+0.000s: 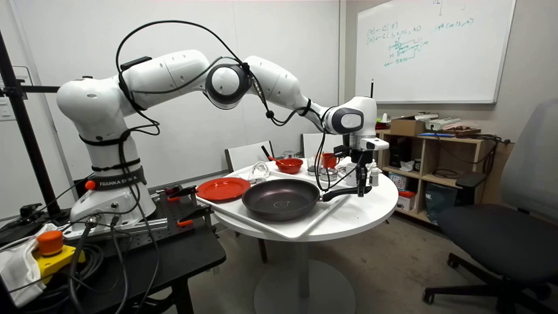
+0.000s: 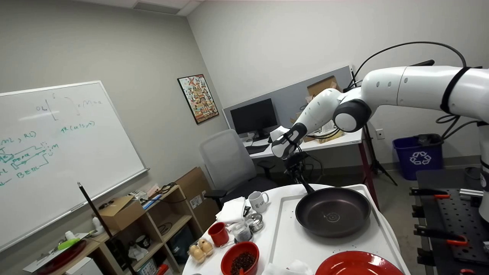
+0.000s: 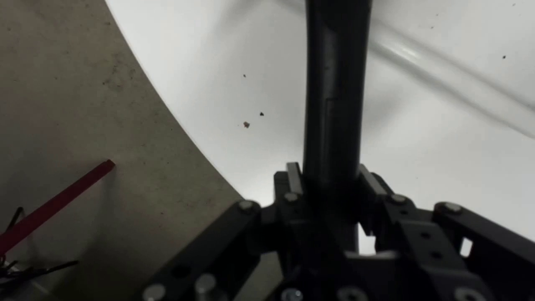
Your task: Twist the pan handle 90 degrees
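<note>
Round and white, the worktop is carrying the tray where the pan is resting, while your fingers are gripping its handle near the free end, presumably because holding far out is giving you turning leverage.

In an exterior view, open tray surface is exposed left of the pan. Passage is bounded at bottom right by a red plate and obstructed at lower centre by a white mug, a red cup and a red bowl. In the wrist view, open tabletop is exposed on both sides of the pan handle; at lower centre, access is blocked by the gripper clamped there.
</note>
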You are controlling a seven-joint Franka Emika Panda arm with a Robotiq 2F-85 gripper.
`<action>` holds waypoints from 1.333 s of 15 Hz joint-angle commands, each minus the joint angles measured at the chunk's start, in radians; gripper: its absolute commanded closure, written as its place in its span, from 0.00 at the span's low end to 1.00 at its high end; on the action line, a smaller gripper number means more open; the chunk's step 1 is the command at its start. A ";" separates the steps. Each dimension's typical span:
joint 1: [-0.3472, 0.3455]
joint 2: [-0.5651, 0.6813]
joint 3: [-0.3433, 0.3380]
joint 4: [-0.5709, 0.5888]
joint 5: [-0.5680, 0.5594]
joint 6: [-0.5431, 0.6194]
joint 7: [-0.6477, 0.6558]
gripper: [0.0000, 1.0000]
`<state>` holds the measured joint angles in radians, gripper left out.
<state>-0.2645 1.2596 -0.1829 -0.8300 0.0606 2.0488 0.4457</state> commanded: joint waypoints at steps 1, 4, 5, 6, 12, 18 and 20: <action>-0.031 -0.059 0.016 -0.082 0.040 0.035 0.013 0.92; -0.055 -0.083 0.027 -0.145 0.075 0.073 0.018 0.92; -0.061 -0.093 0.029 -0.169 0.085 0.088 0.020 0.92; -0.067 -0.108 0.029 -0.202 0.096 0.109 0.021 0.92; -0.092 -0.228 0.035 -0.461 0.179 0.278 0.003 0.92; -0.115 -0.362 0.049 -0.732 0.271 0.491 -0.023 0.92; -0.117 -0.405 0.049 -0.816 0.319 0.555 -0.046 0.92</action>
<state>-0.3714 0.9665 -0.1561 -1.4559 0.3107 2.5089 0.4458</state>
